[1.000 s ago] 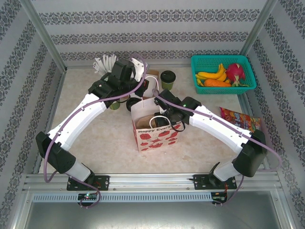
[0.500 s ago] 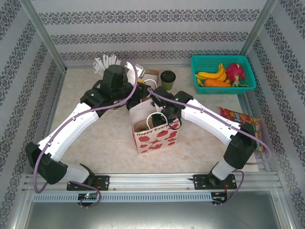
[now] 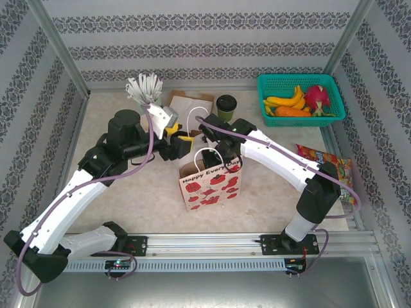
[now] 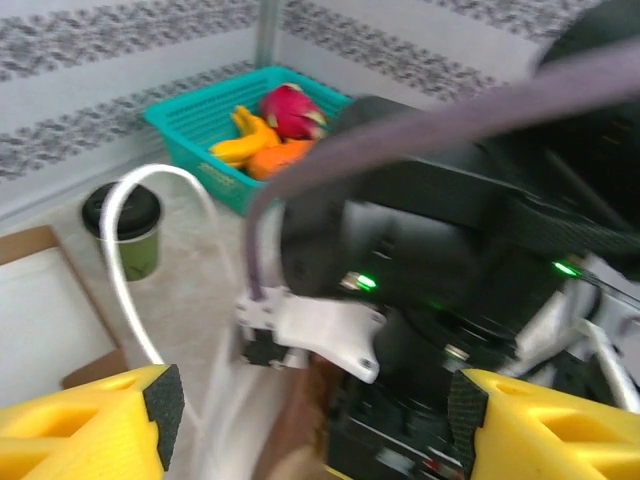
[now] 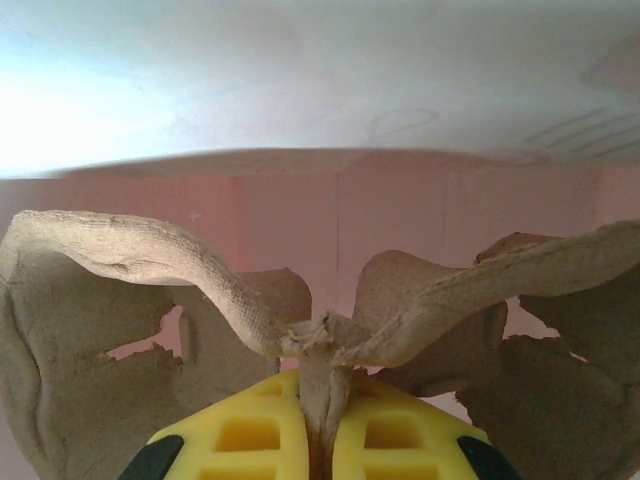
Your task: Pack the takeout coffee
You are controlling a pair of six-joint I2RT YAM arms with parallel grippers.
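The takeout coffee (image 3: pixel 226 106), an olive-green cup with a black lid, stands upright on the table behind the paper bag (image 3: pixel 212 183), just beside a flat brown box (image 3: pixel 190 102). I can read no writing on the cup. The bag is white with red prints, and its front reads "Happy Every", with the last word unclear.

My right gripper (image 5: pixel 322 395) is down inside the bag, yellow fingers pressed together on the centre tab of a brown pulp cup carrier (image 5: pixel 120 255). My left gripper (image 4: pixel 312 400) hovers at the bag's far-left corner, fingers wide apart and holding nothing.

To the right are a teal basket (image 3: pixel 334 106) of fruit and a snack packet (image 3: pixel 324 163) whose print is too small to read.
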